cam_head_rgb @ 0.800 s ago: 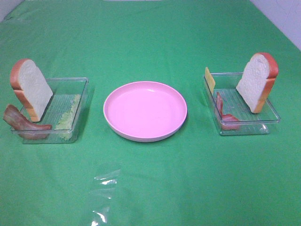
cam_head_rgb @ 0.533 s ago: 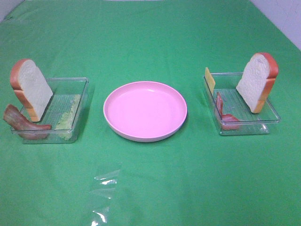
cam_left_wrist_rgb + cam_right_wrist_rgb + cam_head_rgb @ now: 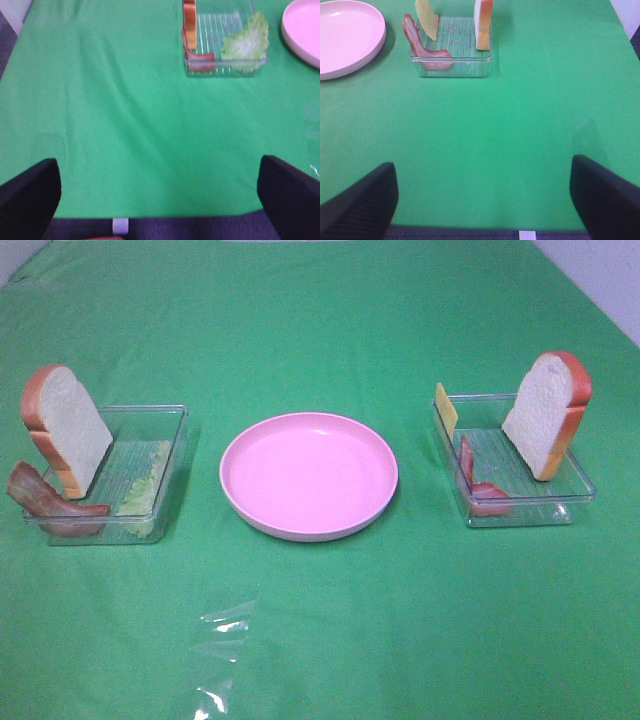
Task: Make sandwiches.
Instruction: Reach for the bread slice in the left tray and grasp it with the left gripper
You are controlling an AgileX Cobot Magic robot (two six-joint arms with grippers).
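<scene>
Sandwiches unmade, bread slice point(image 3: 70, 430), bacon point(image 3: 40, 498), lettuce point(image 3: 145, 480) in clear tray point(image 3: 150, 408) far ahead of left pincer point(image 3: 160, 200), second slice point(image 3: 545, 415), bacon strip point(image 3: 480, 495), cheese point(image 3: 445, 408) in right tray point(image 3: 585, 490) ahead of right pincer point(image 3: 480, 200), both pincers apart, empty

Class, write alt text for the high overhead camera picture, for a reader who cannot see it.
An empty pink plate sits on a green cloth between two clear trays. The left tray holds a leaning bread slice, bacon and lettuce; the right tray holds a bread slice, bacon and a cheese square.
</scene>
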